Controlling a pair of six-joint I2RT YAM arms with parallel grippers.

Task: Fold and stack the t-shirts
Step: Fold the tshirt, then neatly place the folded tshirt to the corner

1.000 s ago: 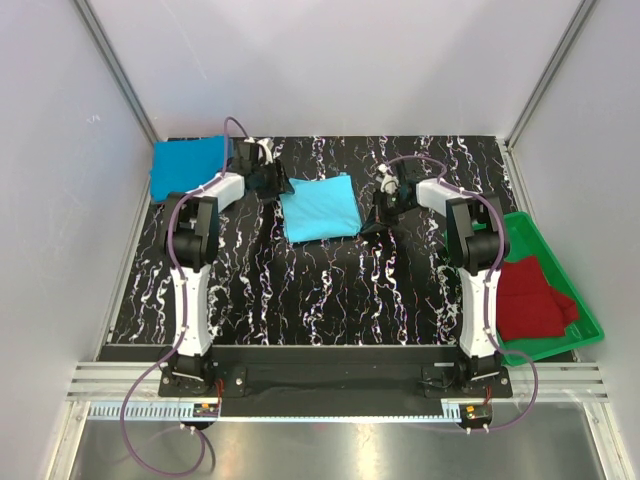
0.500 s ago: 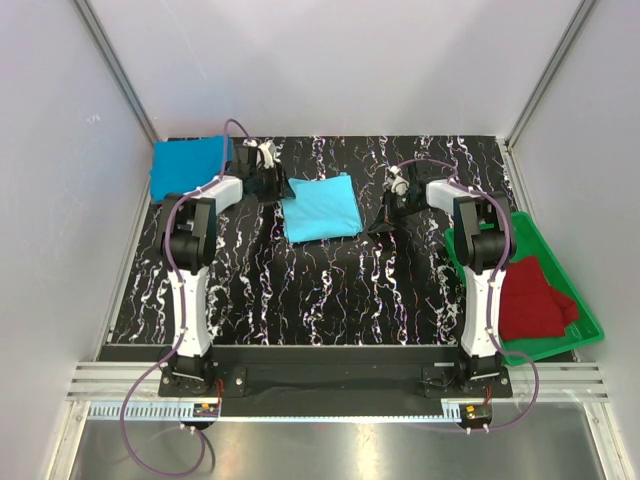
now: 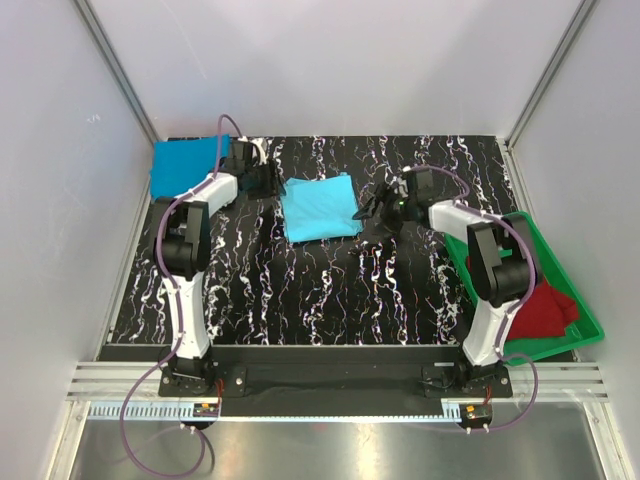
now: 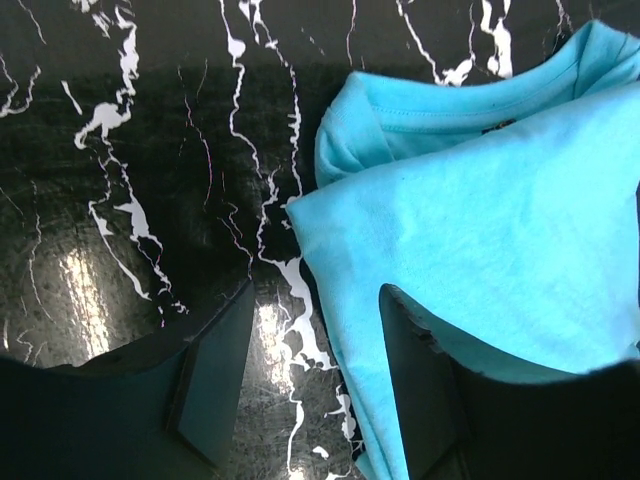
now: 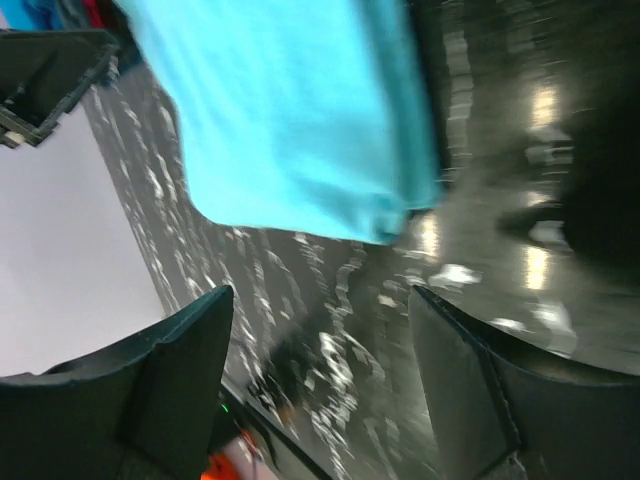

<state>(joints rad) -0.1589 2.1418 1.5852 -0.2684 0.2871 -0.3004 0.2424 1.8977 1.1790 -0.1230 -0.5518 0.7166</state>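
A folded light turquoise t-shirt (image 3: 320, 207) lies flat at the middle back of the table. My left gripper (image 3: 266, 183) stands open just left of it. In the left wrist view the shirt's (image 4: 480, 230) edge runs under the right finger (image 4: 420, 390), and mostly bare table shows between the jaws of the left gripper (image 4: 315, 390). My right gripper (image 3: 369, 211) is open at the shirt's right edge. The right wrist view is blurred; the right gripper (image 5: 320, 370) holds nothing and the shirt (image 5: 290, 110) lies beyond its tips. A deeper blue t-shirt (image 3: 187, 166) lies folded at the back left.
A green tray (image 3: 530, 232) sits at the right table edge with dark red t-shirts (image 3: 540, 305) in it, partly hidden by the right arm. White walls and metal frame posts close the table in at the back and sides.
The right gripper has opened and swung left to the turquoise shirt's right edge, and risen a little. The left gripper has shifted slightly back and left. The shirt has not moved.
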